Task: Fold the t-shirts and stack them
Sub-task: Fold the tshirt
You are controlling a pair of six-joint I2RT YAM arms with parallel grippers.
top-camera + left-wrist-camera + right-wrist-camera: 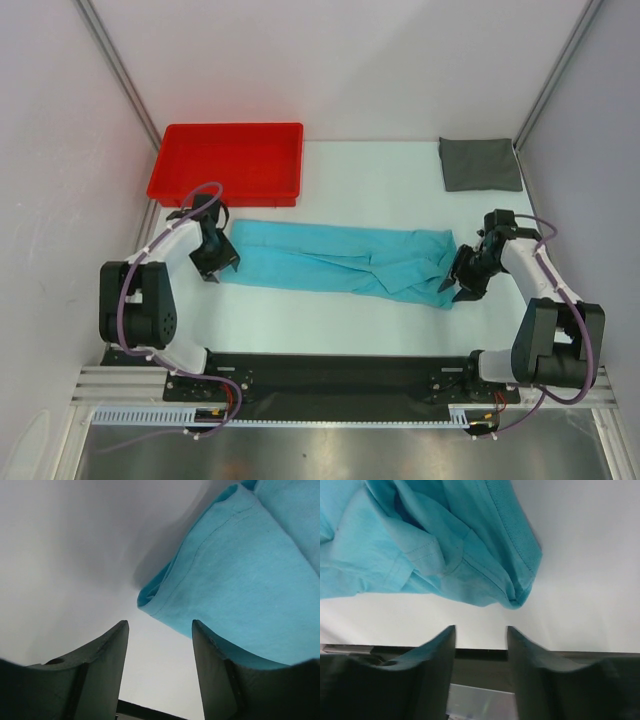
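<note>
There are two shirts, one tray and two grippers on the white surface [380,190]. The teal shirt [340,258] lies across the middle of the overhead frame as a long narrow band, folded lengthwise and sloping slightly down toward the right. Its left end is flat and neat, and its right end is bunched and wrinkled. The grey shirt [480,164] sits at the upper right, a small dark folded rectangle well apart from the teal one. The red tray [228,160] is at the upper left. The left gripper [216,264] stands at the band's left end with its jaws apart and nothing between them. In its wrist view [160,625] bare surface shows in the gap, and the stitched hem of the teal shirt [250,580] fills the upper right, passing behind one finger. From above it is hard to say whether the tips touch the cloth. The right gripper [458,280] is at the band's right end, also spread and holding nothing. In its wrist view [481,629] the ribbed collar and layered hems of the teal shirt [445,540] lie just beyond the fingertips, in the upper left.
</note>
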